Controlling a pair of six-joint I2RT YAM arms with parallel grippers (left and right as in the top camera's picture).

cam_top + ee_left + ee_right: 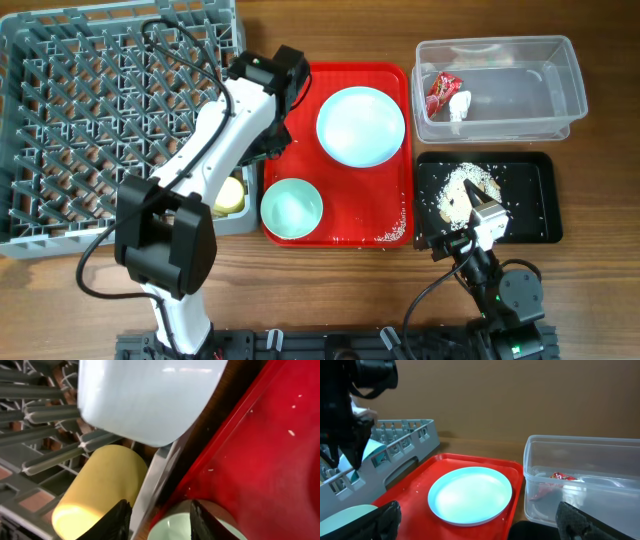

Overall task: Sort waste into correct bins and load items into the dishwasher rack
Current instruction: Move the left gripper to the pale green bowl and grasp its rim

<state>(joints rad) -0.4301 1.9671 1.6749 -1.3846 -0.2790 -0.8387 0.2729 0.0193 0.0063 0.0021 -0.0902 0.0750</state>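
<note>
The grey dishwasher rack (60,120) fills the left. A yellow cup (100,485) and a pale blue bowl (150,395) lie on their sides inside its right edge; the cup also shows from overhead (230,195). My left gripper (160,522) is open and empty over that rack edge (265,145). A second bowl (291,208) and the blue plate (360,125) sit on the red tray. The clear tub (560,60) holds the red-and-white wrapper (442,92) and white scrap (460,105). The black tray (530,200) holds crumbs (468,185). My right gripper (478,222) is open and empty. Fork and spoon are out of view.
The red serving tray (385,205) lies between the rack and the bins, with a few crumbs near its front right corner. In the right wrist view the plate (470,492) is ahead, the clear tub (585,460) to the right, the rack (405,435) to the left.
</note>
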